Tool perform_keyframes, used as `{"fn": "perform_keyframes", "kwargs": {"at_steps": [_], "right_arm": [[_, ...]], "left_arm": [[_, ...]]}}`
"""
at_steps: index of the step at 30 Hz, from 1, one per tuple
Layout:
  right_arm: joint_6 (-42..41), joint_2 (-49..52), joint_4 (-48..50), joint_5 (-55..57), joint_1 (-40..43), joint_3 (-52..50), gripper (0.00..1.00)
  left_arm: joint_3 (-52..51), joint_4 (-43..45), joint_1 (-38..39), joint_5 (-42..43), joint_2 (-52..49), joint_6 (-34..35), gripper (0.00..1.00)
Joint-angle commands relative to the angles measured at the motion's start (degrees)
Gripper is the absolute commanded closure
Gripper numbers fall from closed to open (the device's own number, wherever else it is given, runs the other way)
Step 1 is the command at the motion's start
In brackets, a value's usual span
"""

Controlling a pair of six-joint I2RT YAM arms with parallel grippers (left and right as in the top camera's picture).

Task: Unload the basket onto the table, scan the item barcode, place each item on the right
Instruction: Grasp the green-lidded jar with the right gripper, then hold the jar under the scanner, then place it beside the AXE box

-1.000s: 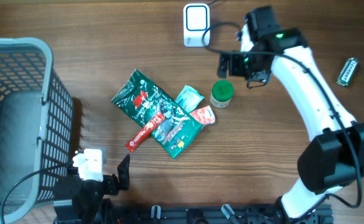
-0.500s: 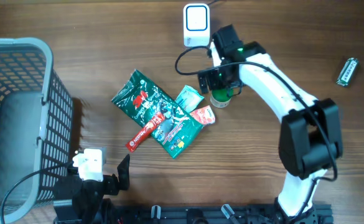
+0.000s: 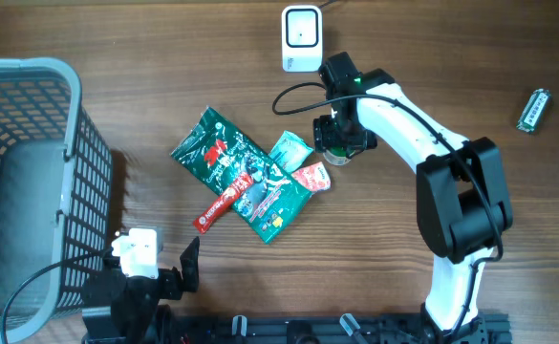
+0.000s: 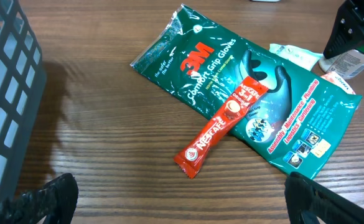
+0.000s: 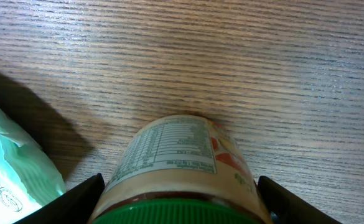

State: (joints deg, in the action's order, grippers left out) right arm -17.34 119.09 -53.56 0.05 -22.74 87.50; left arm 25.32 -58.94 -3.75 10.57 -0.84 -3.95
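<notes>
Green-lidded jar (image 5: 182, 158) stands upright on the table (image 3: 432, 57), label with printed panel facing my right wrist camera. It sits just right of the mint sachet (image 3: 289, 150) and below the white scanner (image 3: 301, 38), apart from it. My right gripper (image 5: 180, 180) is down over the jar, one finger on each side of it, jaws spread wide. Gaps to the jar wall are very thin; cannot tell whether the pads press on it. My left gripper (image 4: 182, 199) is held up above the table near the basket (image 3: 31, 72), jaws fully apart, holding nothing, well away from the jar.
</notes>
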Motion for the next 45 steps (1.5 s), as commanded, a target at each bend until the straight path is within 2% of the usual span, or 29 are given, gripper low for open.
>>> {"fn": "perform_keyframes", "kwargs": {"at_steps": [1,3,6,8,11,16,19,24,28,38,41,45], "right_arm": [[-0.87,2.71,-0.22,-0.13,-0.07,0.00,0.21],[-0.87,4.22,-0.26,-0.13,-0.07,0.00,0.21],[-1.40,4.79,-0.33,-0.15,-0.02,0.02,0.31],[-2.32,4.76,-1.18,-0.46,-0.02,0.07,0.32],[-2.16,4.76,-6.47,-4.31,0.07,3.04,0.36],[-2.36,4.76,-21.59,-6.91,0.31,15.10,0.38],[-2.34,4.76,-27.45,-15.98,0.31,17.70,0.42],[-2.34,4.76,-32.61,-32.74,0.31,17.68,0.41],[-2.27,4.76,-37.18,-36.20,-0.52,17.66,0.41],[-2.12,4.76,-38.75,-38.75,-4.79,17.66,0.41],[0.66,4.37,-38.77,-38.82,-4.79,17.62,0.41],[2.36,-2.29,-38.75,-37.83,-4.85,15.87,0.42]], "left_arm": [[-0.02,0.24,-0.22,0.50,0.35,0.35,0.00],[-0.02,0.24,-0.22,0.50,0.35,0.33,0.00],[-0.02,0.24,-0.22,0.50,0.35,0.35,0.00],[-0.02,0.24,-0.22,0.50,0.35,0.35,0.00],[-0.02,0.24,-0.22,0.50,0.35,0.33,0.00],[-0.02,0.24,-0.22,0.50,0.35,0.35,0.00],[-0.02,0.24,-0.22,0.50,0.35,0.35,0.00],[-0.02,0.24,-0.22,0.50,0.35,0.33,0.00],[-0.02,0.24,-0.22,0.50,0.35,0.33,0.00],[-0.02,0.24,-0.22,0.50,0.35,0.33,0.00],[-0.02,0.24,-0.22,0.50,0.35,0.35,0.00],[-0.02,0.24,-0.22,0.50,0.35,0.33,0.00]]}}
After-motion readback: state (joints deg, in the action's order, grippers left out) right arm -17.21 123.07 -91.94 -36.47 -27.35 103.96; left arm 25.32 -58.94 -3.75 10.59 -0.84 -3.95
